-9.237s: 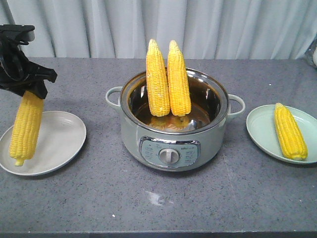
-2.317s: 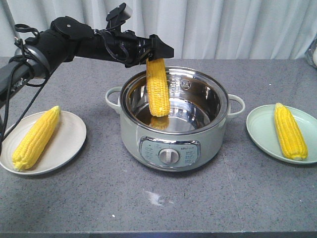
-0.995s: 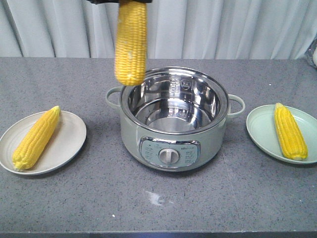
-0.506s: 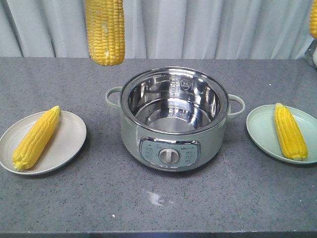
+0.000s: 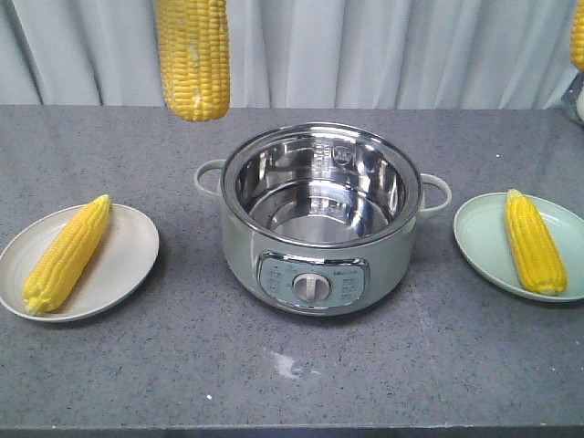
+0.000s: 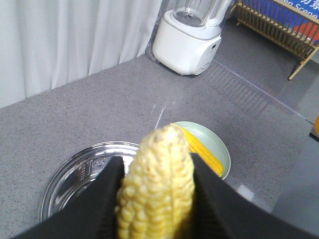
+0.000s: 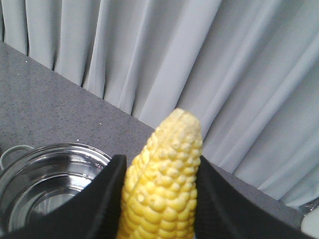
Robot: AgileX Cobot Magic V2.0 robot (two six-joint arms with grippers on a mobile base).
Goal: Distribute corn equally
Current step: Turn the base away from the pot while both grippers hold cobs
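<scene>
Left hand (image 6: 157,172): clenched on a cob. From the wrist camera I see a dark finger (image 6: 99,199) pressed against each flank of the left-hand cob (image 6: 155,199).
Left-hand cob, front view (image 5: 192,55): hangs upright in the air at about 11 o'clock from the pot. Its blunt end points down and its top is cut off by the upper edge. The hand itself is out of this view.
Right hand (image 7: 159,167): also clenched, with a finger on either side of the right-hand cob (image 7: 164,189).
Right-hand cob, front view (image 5: 578,36): I get only a yellow sliver at the far upper edge, about 2 o'clock from the pot.
Pot (image 5: 319,219): sits mid-worktop (image 5: 274,383), with its dial facing me at 6 o'clock and its handles at 9 and 3.
Beige plate (image 5: 128,246): at 8 o'clock from the pot. It carries one resting cob (image 5: 66,254), laid diagonally with its tip toward 1 o'clock.
Green plate (image 5: 484,233): at 4 o'clock from the pot. It carries a second resting cob (image 5: 536,242), whose tip points toward 11 o'clock.
Backdrop: a pale curtain (image 5: 365,46) hangs behind the worktop. The left wrist camera also picks up a white blender (image 6: 192,30) and a wooden rack (image 6: 279,25) beyond the green plate.
</scene>
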